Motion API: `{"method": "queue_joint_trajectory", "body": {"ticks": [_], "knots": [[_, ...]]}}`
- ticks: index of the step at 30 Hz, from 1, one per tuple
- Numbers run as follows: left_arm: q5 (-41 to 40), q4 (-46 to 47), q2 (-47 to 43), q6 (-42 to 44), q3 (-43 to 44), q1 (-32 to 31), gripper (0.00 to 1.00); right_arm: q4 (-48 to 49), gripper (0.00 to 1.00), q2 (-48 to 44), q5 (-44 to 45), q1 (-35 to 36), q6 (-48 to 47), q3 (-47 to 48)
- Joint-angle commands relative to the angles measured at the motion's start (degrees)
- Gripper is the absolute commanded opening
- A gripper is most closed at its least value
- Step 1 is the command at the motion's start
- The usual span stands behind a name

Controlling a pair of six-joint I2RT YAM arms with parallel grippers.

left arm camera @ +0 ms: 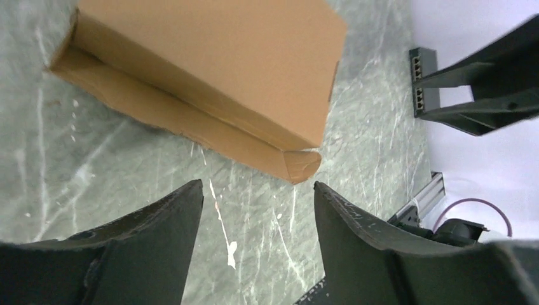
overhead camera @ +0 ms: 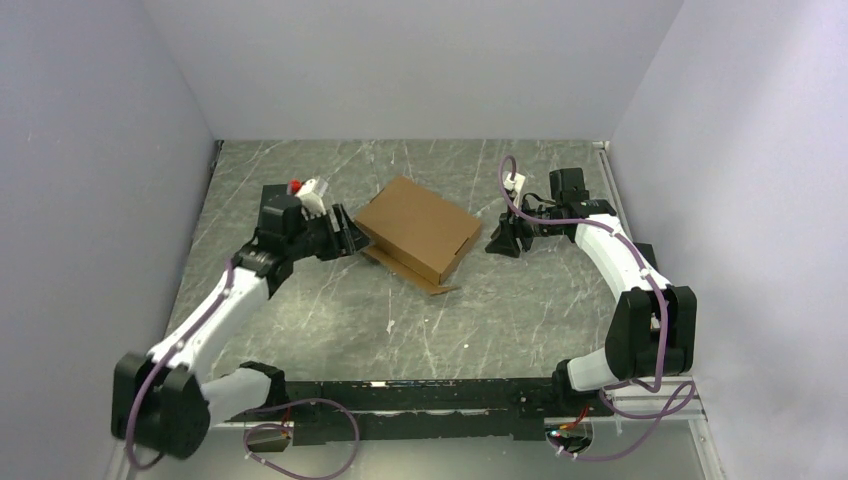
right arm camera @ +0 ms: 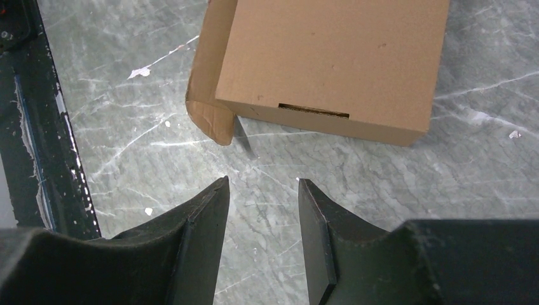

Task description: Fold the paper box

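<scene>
The plain brown corrugated cardboard box [overhead camera: 415, 228] at frame centre looks nearly folded, one flap [overhead camera: 415, 275] sticking out; both arms' jaws released, empty.

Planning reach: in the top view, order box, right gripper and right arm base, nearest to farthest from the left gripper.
1. Box, just right of the left gripper.
2. Right gripper, beyond the box.
3. Right arm base, near-right corner.

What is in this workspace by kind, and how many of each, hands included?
Brown cardboard paper box: 1
Robot hands, the left hand and the right hand, both open and holding nothing: 2
Total: 3
</scene>
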Motion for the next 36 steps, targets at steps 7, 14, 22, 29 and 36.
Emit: {"method": "queue_joint_trajectory", "body": {"ticks": [7,14,22,29,36], "knots": [[-5.2,13.3,-15.6,1.8,-9.1,-0.1,0.93,1.2,0.48,-1.8,-3.1,-0.3,-1.2,-0.5],[6.6,16.1,-7.0,2.2,-8.2,-0.2,0.99,1.2,0.48,-1.8,-3.2,-0.2,-1.6,-0.6],[-2.9,13.2,-1.7,16.8,-4.5,-17.6,0.96,1.2,0.48,-1.2,-2.7,-0.3,-1.9,-0.6],[-8.8,24.3,0.0,30.5,-10.0,-26.6,0.92,1.1,0.48,-0.9,-2.5,-0.3,-1.9,-0.6],[-11.0,35.2,7.5,39.3,-12.7,-32.3,0.84,1.1,0.48,-0.8,-2.5,-0.3,-2.0,-0.6]]}}
